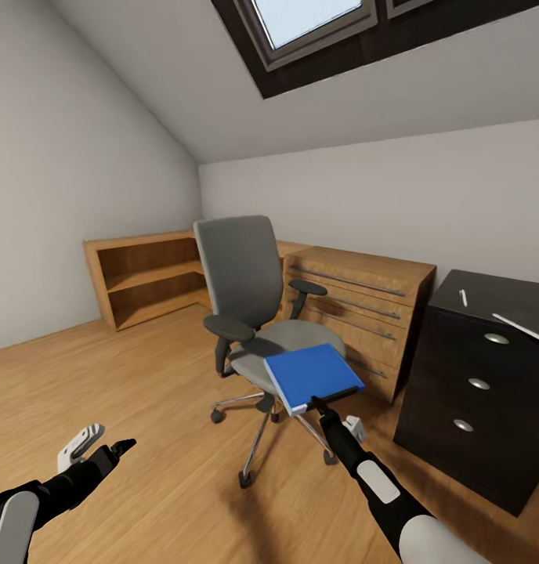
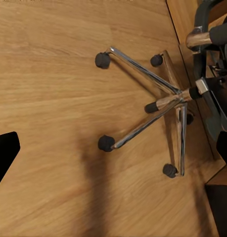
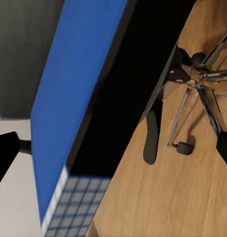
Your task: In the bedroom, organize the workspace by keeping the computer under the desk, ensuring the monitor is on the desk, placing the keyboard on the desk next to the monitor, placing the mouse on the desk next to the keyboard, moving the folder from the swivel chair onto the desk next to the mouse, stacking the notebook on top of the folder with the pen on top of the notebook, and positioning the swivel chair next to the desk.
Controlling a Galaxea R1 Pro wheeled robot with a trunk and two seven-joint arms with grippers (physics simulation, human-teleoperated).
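The swivel chair (image 1: pixel 258 329) stands on the wood floor (image 1: pixel 144 392); the pen (image 1: pixel 463 298) lies on the desk (image 1: pixel 489 301)

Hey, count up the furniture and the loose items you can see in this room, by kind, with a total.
Swivel chair: 1
Light-wood cabinets, the open shelf unit and the drawer chest: 2
Desk: 1
Folder: 1
Pen: 1
Long white item, partly in view: 1
Total: 7

**Blue on grey, wood all round**

The folder (image 1: pixel 312 374) is bright blue with a dark spine and white page edges; close up its corner shows a pale grid pattern. The chair (image 1: pixel 242 274) is grey, with black armrests and a chrome base on black casters. The floor (image 1: pixel 144 376) and cabinet (image 1: pixel 363 301) are warm light wood. The table (image 1: pixel 477 384) is glossy black with silver drawer pulls. The pen (image 1: pixel 463 298) is white.
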